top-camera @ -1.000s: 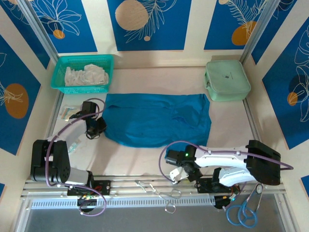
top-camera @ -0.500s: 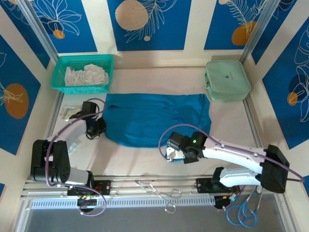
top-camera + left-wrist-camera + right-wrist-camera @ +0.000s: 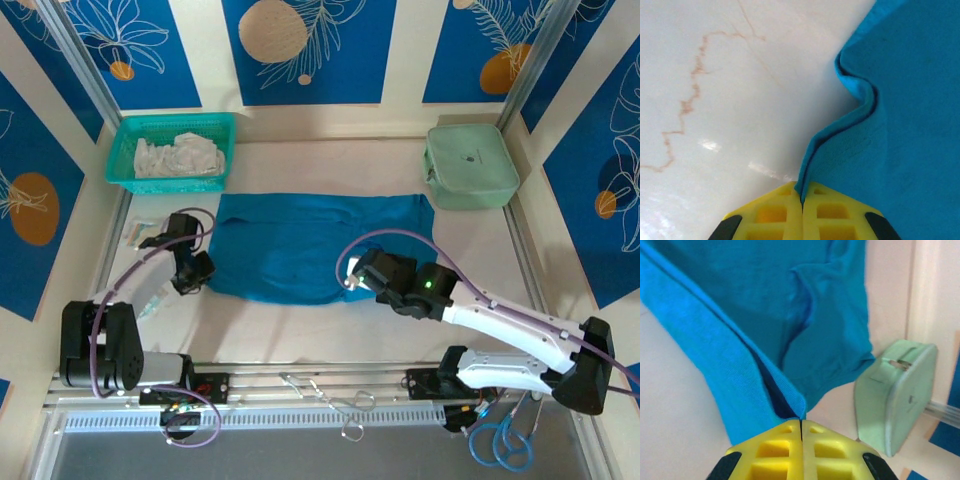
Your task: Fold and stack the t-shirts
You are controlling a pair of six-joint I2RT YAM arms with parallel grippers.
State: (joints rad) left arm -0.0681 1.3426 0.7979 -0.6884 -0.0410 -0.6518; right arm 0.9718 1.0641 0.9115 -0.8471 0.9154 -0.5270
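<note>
Pale desk (image 3: 300, 335) carries one teal t-shirt (image 3: 320, 245), spread flat mid-frame in the top view, long axis left-right. Left end effector (image 3: 198, 268) sits at the shirt's left edge, fingers together, pinching the hem. Right end effector (image 3: 352, 276) is at the lower edge, right of centre, also clamped on a lifted bit of hem. Shirt body lies toward upper frame from both, so the fold prob. goes up & away. Right arm is nearer the middle.

blue floral wall panels (image 3: 340, 70), pale table (image 3: 290, 330)
</note>
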